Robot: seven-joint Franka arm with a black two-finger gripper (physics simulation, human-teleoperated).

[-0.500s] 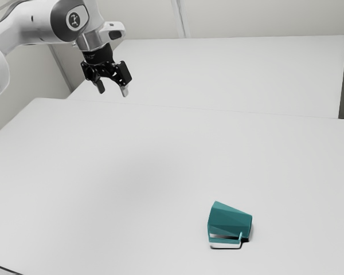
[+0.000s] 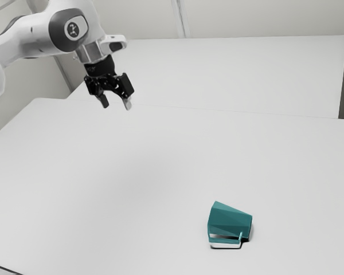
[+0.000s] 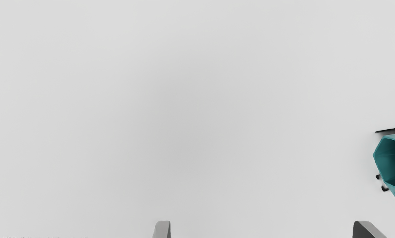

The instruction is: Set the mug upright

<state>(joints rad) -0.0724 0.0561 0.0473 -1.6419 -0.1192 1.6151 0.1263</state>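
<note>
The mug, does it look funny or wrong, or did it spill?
Yes, the teal mug looks odd: it lies on its side on the white table, when mugs usually stand upright. I see no spill beside it.

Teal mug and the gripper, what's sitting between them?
Just bare white tabletop stretches between the open gripper and the tipped teal mug, in the exterior view.

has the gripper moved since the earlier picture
Yes. The gripper sits lower in the exterior view and slightly nearer its right: the fingertips appeared above the line of the table's far edge, and now dip just past it.
</note>
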